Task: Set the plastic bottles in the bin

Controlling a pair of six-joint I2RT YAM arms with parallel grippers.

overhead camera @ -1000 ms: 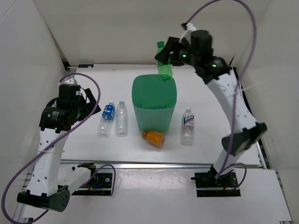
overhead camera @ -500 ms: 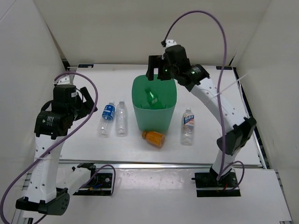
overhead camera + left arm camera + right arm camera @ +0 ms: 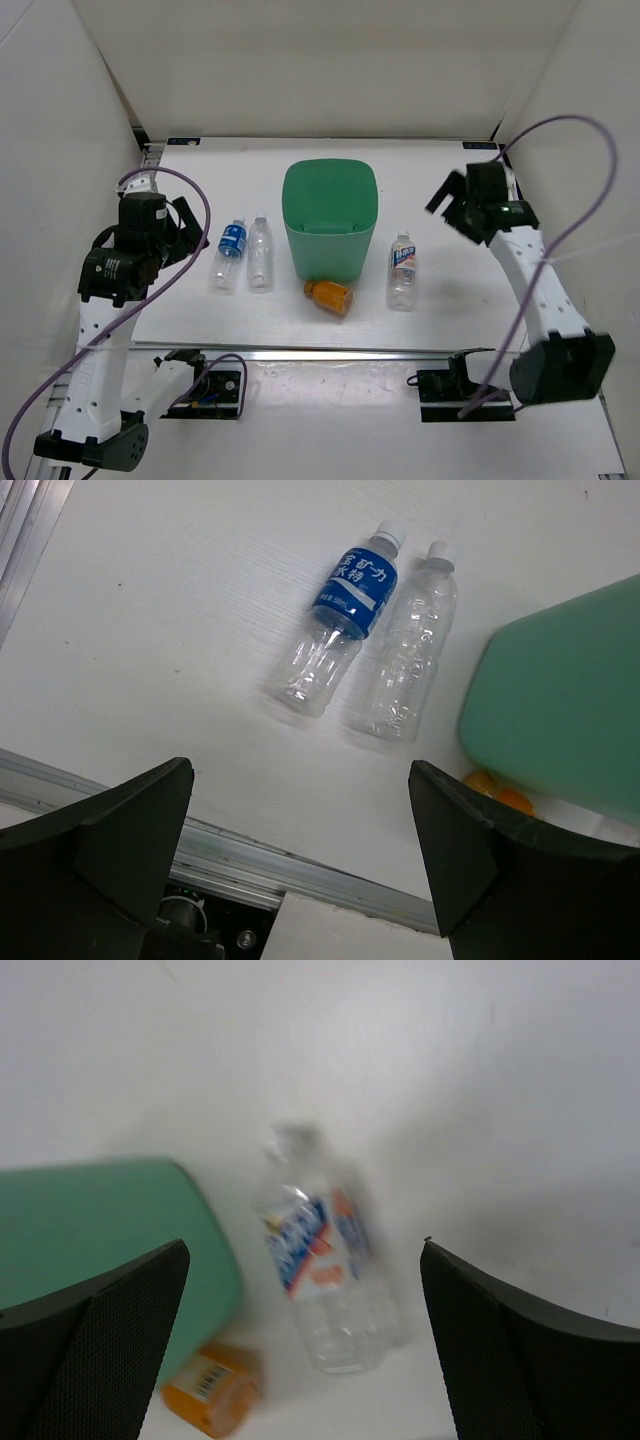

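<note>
The green bin (image 3: 330, 215) stands upright mid-table. Left of it lie a blue-label bottle (image 3: 232, 247) and a plain clear bottle (image 3: 260, 253), side by side. An orange bottle (image 3: 329, 296) lies at the bin's front and a white-blue-label bottle (image 3: 402, 270) on its right. My left gripper (image 3: 188, 225) hovers open left of the pair, which shows in the left wrist view as the blue-label bottle (image 3: 345, 610) and the clear bottle (image 3: 405, 655). My right gripper (image 3: 447, 207) hangs open and empty right of the bin, above the white-blue-label bottle (image 3: 325, 1260).
A metal rail (image 3: 340, 350) runs along the table's near edge, with both arm bases on its near side. White walls close in the left, back and right sides. The right wrist view is blurred and shows the bin's side (image 3: 100, 1230) and the orange bottle (image 3: 210, 1390).
My right gripper opened above the bin and the green bottle fell inside. The right arm then swung right and down, away from the bin. The left arm barely shifted.
</note>
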